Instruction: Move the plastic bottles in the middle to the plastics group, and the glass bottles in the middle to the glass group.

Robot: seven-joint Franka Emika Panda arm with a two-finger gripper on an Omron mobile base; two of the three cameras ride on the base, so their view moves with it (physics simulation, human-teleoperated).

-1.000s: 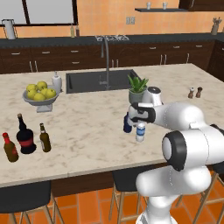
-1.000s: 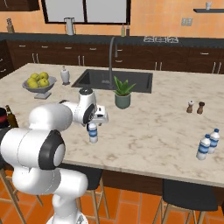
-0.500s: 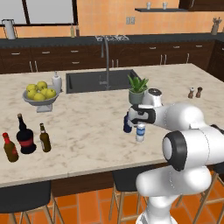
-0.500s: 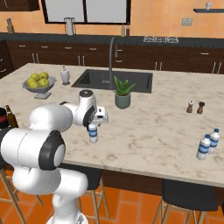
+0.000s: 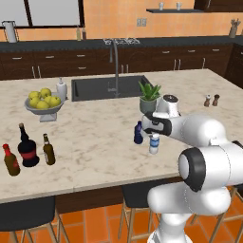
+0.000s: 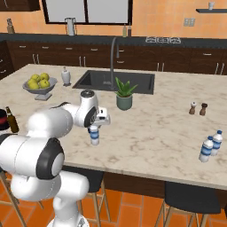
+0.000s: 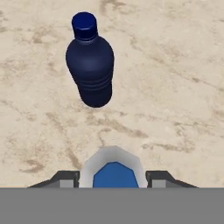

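Claw: the gripper point(image 7: 113, 186) hangs straight over the pale blue-capped bottle point(image 5: 154, 143), one dark finger point(image 7: 65, 178) on each side of the cap — spread wider than the cap, holding the bottle by its upper part.
Why so: centred above the cap, it has the bottle in a top-down grasp; the bottle stood upright on the worktop point(image 5: 95, 142), which suited that approach.
Dark blue bottle point(image 7: 90, 61): upright just beside the pale one, toward the sink point(image 5: 107, 88) — near enough that the carry should mind it.
Middle of the worktop: two plastic bottles, near the front edge.
Plastics group: two clear blue-capped bottles point(image 6: 211, 145), touching or nearly so, near the worktop's front right corner.
Glass group: near the front left corner, the round black bottle with a red label point(image 5: 27, 147) and the brown red-capped bottle point(image 5: 10, 160).
Olive-brown bottle point(image 5: 48, 150): one, slim, just beside the black one — apparently sorted already.
Left to do: by this layout, both plastic bottles.
Others: one fruit bowl point(image 5: 43, 106), one potted plant point(image 5: 148, 97), two shakers point(image 5: 211, 100).
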